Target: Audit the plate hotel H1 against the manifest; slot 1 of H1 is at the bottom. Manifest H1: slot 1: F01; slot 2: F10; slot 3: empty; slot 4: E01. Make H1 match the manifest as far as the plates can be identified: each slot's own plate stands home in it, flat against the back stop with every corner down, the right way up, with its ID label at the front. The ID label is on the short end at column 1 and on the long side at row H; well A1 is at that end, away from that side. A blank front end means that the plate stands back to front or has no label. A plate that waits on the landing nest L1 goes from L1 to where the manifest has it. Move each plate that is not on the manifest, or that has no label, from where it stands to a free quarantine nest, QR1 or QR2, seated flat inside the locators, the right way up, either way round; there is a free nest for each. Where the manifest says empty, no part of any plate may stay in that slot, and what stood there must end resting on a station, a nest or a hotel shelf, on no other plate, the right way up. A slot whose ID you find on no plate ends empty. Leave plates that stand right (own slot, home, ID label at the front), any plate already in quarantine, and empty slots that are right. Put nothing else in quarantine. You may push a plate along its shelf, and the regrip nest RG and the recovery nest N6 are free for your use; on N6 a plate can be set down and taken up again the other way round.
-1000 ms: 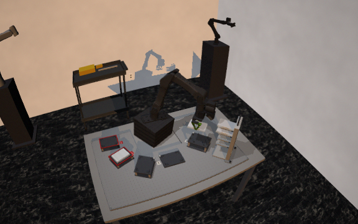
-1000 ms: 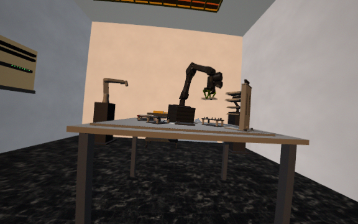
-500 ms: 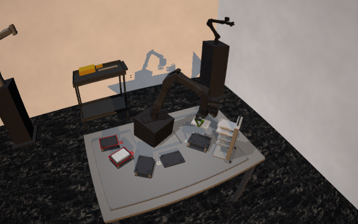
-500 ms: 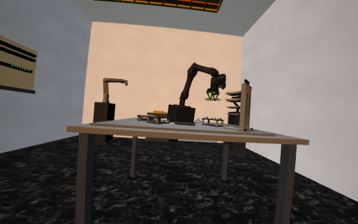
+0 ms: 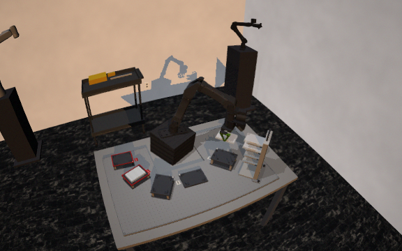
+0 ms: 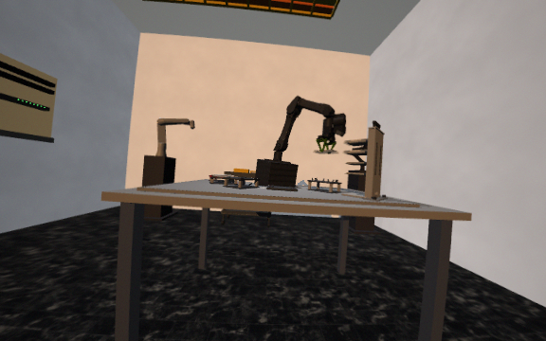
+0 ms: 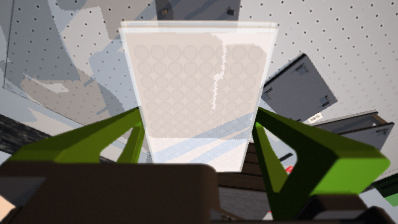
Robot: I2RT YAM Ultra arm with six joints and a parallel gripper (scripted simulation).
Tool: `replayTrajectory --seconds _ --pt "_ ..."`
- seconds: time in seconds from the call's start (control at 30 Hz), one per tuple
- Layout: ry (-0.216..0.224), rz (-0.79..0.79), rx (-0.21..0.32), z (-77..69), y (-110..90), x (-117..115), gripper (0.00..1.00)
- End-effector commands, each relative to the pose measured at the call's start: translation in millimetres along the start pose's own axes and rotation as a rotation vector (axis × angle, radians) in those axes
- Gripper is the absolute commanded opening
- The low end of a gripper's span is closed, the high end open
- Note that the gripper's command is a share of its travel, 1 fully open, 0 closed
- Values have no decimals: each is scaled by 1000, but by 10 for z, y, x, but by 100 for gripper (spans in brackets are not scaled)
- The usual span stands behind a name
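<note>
My gripper (image 7: 198, 111) is shut on a pale, translucent well plate (image 7: 200, 90), gripping it by its long sides. The plate sticks out ahead of the green fingers and hangs in the air. In the top view the gripper (image 5: 225, 136) holds the plate (image 5: 229, 137) above the table's back right, just left of the plate hotel H1 (image 5: 257, 155). In the low side view the gripper (image 6: 325, 144) is at about the height of the hotel's (image 6: 367, 161) upper shelves. I can read no label on the plate. The hotel's slot contents are too small to tell.
Two red-framed quarantine nests stand at the left: the far one (image 5: 122, 159) is dark and bare, and the near one (image 5: 136, 175) holds a white plate. Dark nests (image 5: 162, 185) (image 5: 192, 178) (image 5: 223, 157) stand mid-table. The arm's base block (image 5: 172, 143) stands behind them.
</note>
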State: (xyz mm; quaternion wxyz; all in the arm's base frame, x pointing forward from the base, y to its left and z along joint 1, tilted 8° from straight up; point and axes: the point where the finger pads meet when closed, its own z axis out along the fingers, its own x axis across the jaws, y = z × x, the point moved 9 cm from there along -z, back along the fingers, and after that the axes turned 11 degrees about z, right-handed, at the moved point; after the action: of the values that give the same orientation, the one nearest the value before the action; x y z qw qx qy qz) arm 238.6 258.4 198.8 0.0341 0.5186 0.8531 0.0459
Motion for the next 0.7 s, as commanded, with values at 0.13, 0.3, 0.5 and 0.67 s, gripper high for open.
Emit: replayTrajectory --seconds 0.13,0.3,0.5,0.67 --pt "11 4 -29 119 51 17 86" --pt "11 4 -29 252 71 24 86" --pt "11 4 -29 359 82 28 86" --pt "11 4 -29 492 94 33 86"
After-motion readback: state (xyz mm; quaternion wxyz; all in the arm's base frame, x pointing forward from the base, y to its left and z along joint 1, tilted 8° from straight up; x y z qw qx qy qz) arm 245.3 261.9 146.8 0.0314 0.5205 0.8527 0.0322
